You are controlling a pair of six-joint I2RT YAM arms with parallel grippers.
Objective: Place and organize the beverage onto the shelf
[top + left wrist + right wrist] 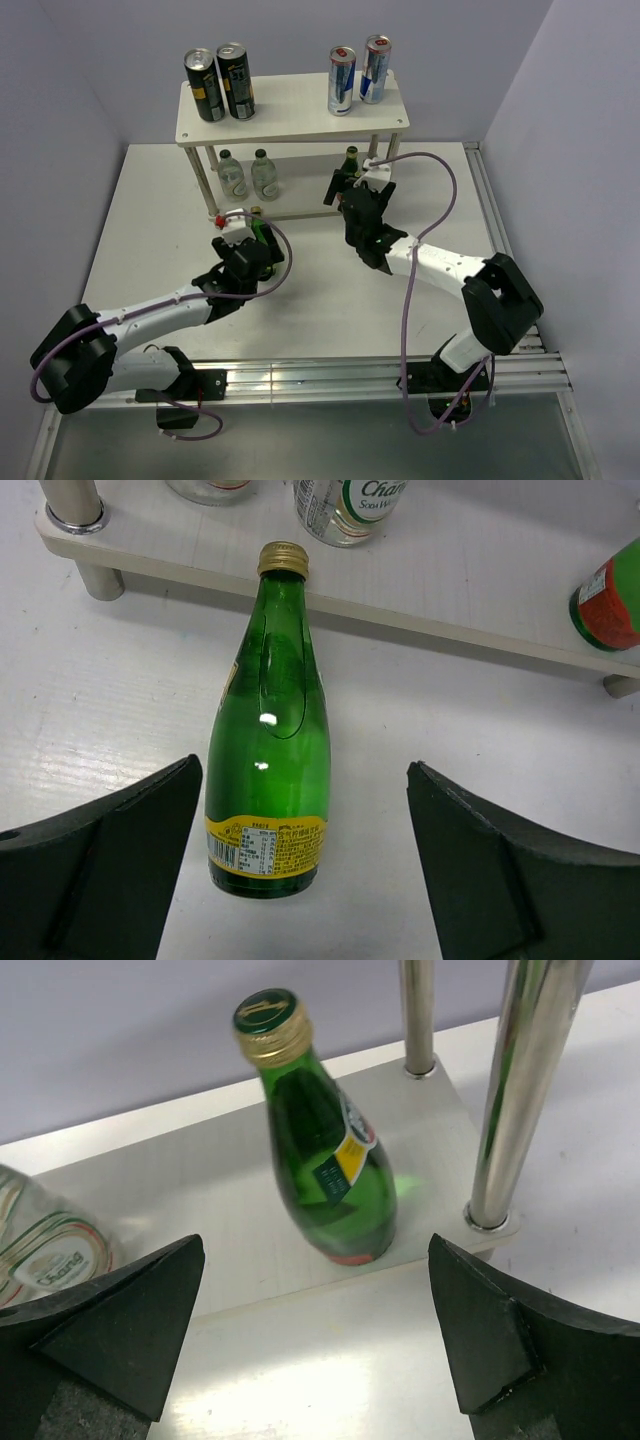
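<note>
The cream-white two-tier shelf [300, 110] stands at the back. Its top board holds two black cans [220, 85] and two blue-silver cans [358, 72]. Its lower board [450, 590] holds two clear bottles [248, 173] and an upright green bottle [351, 160], also in the right wrist view [330, 1150]. Another green bottle [270, 770] with a gold cap lies on the table, cap towards the shelf. My left gripper [305, 880] is open above it, and the fingers do not touch it. My right gripper [315, 1350] is open and empty, just in front of the upright green bottle.
Chrome shelf legs [520, 1090] stand to the right of the upright bottle and at the lower board's left corner [75, 505]. A clear bottle [40, 1240] is to the left of the right gripper. Walls close in the table on three sides.
</note>
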